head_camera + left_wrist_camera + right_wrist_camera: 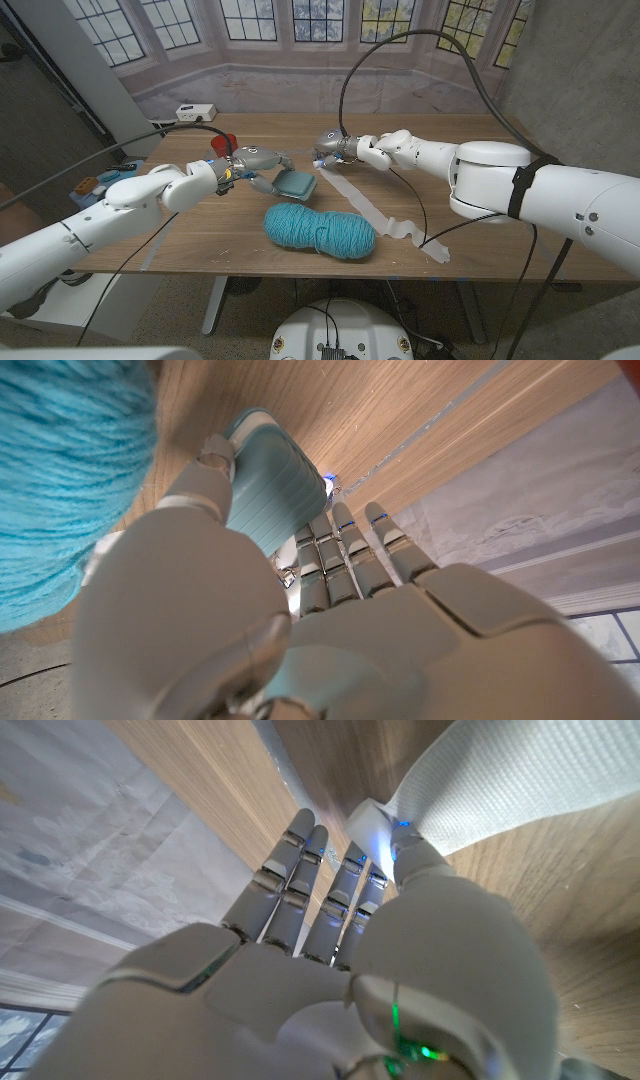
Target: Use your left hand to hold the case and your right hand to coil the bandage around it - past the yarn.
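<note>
Teal ribbed hard case (296, 183) sits mid-table, clamped by left hand (253, 163) fingers. Right hand (345, 148) pinches white woven bandage strip (372, 209) end – strip trails past teal yarn skein (320, 229) to wooden table (450, 205) front edge.

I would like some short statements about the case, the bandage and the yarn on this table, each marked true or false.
1. The left hand holds the teal case. True.
2. The right hand is empty. False: it pinches one end of the white bandage.
3. The bandage is already wound around the case. False: it lies loose across the table, apart from the case.
4. The blue yarn lies nearer the table's front edge than the case. True.
5. The yarn rests on top of the case. False: it lies on the table beside it.
</note>
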You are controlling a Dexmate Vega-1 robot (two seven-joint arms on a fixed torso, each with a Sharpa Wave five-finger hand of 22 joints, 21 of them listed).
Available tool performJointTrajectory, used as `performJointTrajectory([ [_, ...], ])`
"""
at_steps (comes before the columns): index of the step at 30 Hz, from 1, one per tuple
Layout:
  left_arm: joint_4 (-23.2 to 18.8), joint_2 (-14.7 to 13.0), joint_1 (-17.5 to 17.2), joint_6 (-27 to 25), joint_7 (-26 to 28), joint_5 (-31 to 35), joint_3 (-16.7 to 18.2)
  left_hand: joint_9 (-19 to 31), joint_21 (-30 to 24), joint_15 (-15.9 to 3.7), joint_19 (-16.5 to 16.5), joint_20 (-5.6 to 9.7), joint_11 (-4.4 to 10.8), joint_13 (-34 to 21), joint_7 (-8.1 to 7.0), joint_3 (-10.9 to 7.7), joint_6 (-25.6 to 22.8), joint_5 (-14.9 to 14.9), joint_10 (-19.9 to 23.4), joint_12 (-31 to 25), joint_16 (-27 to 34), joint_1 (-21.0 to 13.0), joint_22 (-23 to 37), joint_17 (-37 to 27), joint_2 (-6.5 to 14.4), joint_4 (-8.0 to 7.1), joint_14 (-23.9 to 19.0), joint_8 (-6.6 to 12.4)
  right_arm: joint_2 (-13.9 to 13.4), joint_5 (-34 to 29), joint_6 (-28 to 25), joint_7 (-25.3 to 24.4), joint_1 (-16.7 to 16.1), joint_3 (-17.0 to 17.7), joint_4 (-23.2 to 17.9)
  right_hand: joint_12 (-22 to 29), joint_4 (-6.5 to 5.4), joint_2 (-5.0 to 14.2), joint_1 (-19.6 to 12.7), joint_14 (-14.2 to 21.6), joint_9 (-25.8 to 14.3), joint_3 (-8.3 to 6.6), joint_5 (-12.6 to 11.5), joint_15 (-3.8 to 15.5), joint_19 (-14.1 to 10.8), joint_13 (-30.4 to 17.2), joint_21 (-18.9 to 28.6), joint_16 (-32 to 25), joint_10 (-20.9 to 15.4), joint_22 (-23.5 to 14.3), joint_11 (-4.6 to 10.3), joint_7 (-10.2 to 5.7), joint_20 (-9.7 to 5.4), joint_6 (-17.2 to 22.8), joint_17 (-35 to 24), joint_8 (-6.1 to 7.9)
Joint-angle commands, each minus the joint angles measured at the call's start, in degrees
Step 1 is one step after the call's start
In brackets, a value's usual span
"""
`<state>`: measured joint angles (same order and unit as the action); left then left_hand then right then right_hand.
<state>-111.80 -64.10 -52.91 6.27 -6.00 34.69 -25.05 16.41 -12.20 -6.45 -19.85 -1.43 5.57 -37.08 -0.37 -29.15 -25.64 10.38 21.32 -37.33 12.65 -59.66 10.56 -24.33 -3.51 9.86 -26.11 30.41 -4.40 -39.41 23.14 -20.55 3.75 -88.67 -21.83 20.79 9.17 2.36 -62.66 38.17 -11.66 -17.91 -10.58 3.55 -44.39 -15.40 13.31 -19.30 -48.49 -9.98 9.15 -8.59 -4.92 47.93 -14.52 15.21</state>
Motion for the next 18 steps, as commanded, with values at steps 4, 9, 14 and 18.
performJointTrajectory([
  [4,0.3,0.5,0.8,0.6,-0.3,0.4,-0.4,0.1,-0.1,0.08,0.1,-0.19,4.51,-1.1,-3.08,-1.53,-5.2,0.3,4.6,-0.5,0.0,0.8,0.2,-0.1,1.8,-1.09,-0.6,15.88,-2.6,-1.7,1.8,-3.3,-0.5,1.6,-3.0,1.3,0.21,0.06,-1.4,2.0,-0.1,0.24,-0.2,10.02,-1.0,-0.8,0.1,-0.6,-1.9,-0.3,0.24,-0.15,-4.93,2.4,-0.5,0.97],
  [9,0.6,0.5,1.1,1.2,-0.1,0.5,-0.4,0.0,-0.1,0.05,0.1,-0.12,4.55,-1.1,-3.09,-1.5,-5.1,0.2,4.6,-0.5,0.0,0.8,0.2,-0.2,1.8,-1.11,-0.5,16.03,-4.4,-2.2,1.2,-2.7,-0.8,2.9,-6.4,1.5,0.29,0.01,-1.7,2.4,-0.1,0.3,-0.2,10.07,-1.1,-1.0,0.1,-0.6,-2.1,-0.3,0.24,-0.13,-5.02,2.6,-0.6,0.98],
  [14,1.1,0.6,1.5,1.9,0.1,0.5,-0.4,0.0,-0.1,0.04,0.1,-0.11,4.51,-1.2,-3.08,-1.55,-5.1,0.3,4.7,-0.5,-0.1,0.8,0.2,-0.2,1.8,-1.08,-0.6,16.18,-6.3,-2.9,-0.3,-1.6,-1.4,4.6,-10.5,1.6,0.28,-0.03,-1.8,2.6,-0.1,0.4,-0.2,10.05,-1.2,-1.2,0.1,-0.5,-1.9,-0.3,0.19,0.06,-5.06,2.6,-0.5,0.93],
  [18,1.2,0.6,1.4,2.2,0.5,0.4,-0.3,-0.1,-0.1,-0.03,0.1,-0.15,4.46,-1.1,-3.1,-1.6,-5.1,0.3,4.7,-0.5,-0.1,0.8,0.2,-0.2,1.8,-1.01,-0.6,16.34,-7.6,-3.6,-1.6,-1.0,-1.9,6.0,-13.5,1.7,0.23,0.03,-1.9,2.8,-0.2,0.47,-0.2,10.05,-1.2,-1.4,0.1,-0.5,-2.1,-0.3,0.39,-0.03,-5.09,2.8,-0.5,0.94],
])
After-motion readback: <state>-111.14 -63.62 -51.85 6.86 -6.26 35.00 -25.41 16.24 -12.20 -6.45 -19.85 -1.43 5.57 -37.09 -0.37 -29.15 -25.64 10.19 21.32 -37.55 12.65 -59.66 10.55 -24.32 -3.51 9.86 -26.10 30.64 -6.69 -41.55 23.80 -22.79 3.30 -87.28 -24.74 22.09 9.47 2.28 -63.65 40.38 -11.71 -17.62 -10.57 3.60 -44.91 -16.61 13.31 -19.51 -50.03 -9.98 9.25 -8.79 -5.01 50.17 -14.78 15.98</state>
